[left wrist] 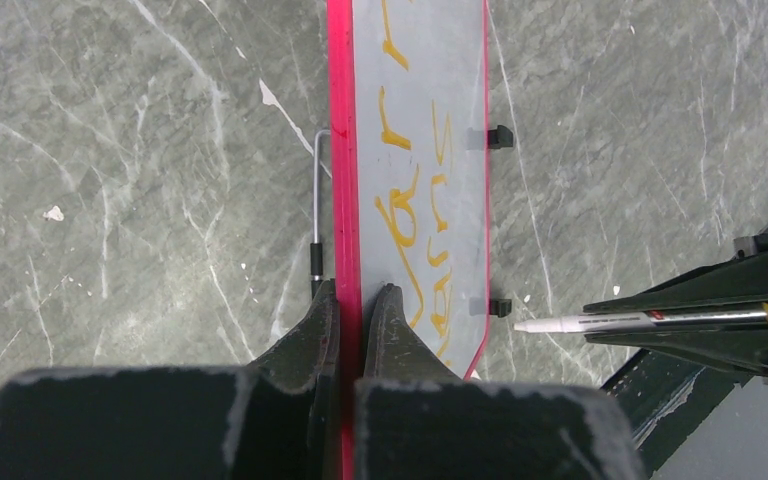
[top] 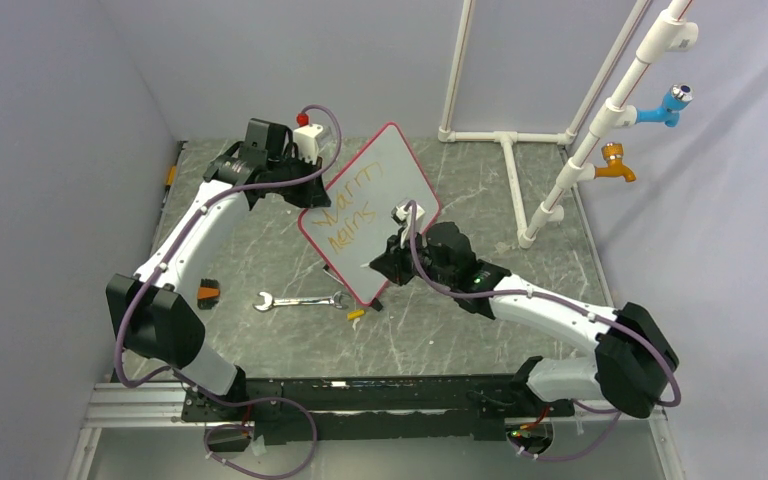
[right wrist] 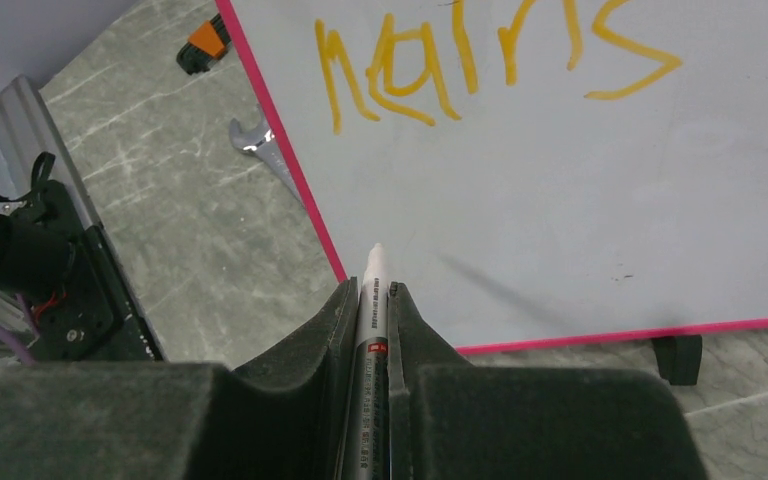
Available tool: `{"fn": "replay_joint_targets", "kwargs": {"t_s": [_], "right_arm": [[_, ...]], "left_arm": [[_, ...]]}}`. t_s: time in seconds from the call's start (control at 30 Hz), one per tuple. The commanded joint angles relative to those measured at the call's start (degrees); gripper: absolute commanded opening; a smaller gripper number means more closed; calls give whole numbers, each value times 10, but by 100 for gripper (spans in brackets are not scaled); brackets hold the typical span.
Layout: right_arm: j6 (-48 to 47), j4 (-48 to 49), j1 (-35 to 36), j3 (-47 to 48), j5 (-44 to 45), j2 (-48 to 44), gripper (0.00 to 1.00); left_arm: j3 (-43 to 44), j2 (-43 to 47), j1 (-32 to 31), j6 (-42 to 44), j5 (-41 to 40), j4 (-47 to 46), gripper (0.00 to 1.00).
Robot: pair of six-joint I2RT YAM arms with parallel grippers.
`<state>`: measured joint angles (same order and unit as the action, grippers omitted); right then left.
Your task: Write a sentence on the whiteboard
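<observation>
Clamping the whiteboard (top: 370, 205) rim, left tool (left wrist: 358, 297) holds it tilted; right tool (right wrist: 371, 291), closed on a marker (right wrist: 374, 268), points at its writing face.

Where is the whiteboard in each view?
Top external: whiteboard at centre, between the two arms.
Left wrist: whiteboard runs up the centre, its pink rim clamped by the left fingers.
Right wrist: whiteboard fills the upper right, beyond the marker tip.
Shared landmark: the orange writing on it, seen in all three.
</observation>
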<state>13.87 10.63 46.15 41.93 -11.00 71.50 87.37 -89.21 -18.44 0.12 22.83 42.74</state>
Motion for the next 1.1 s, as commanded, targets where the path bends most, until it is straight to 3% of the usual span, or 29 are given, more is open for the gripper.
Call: {"fn": "replay_joint_targets", "kwargs": {"t_s": [0.0, 0.57, 1.07], "right_arm": [[-4, 56, 7, 21, 11, 25, 0], [13, 120, 9, 44, 34, 79, 0], [20, 133, 17, 38, -4, 106, 0]], "left_arm": [[-25, -29, 5, 87, -127, 52, 0], [-29, -44, 12, 94, -179, 60, 0], [-25, -51, 17, 93, -175, 64, 0]]}}
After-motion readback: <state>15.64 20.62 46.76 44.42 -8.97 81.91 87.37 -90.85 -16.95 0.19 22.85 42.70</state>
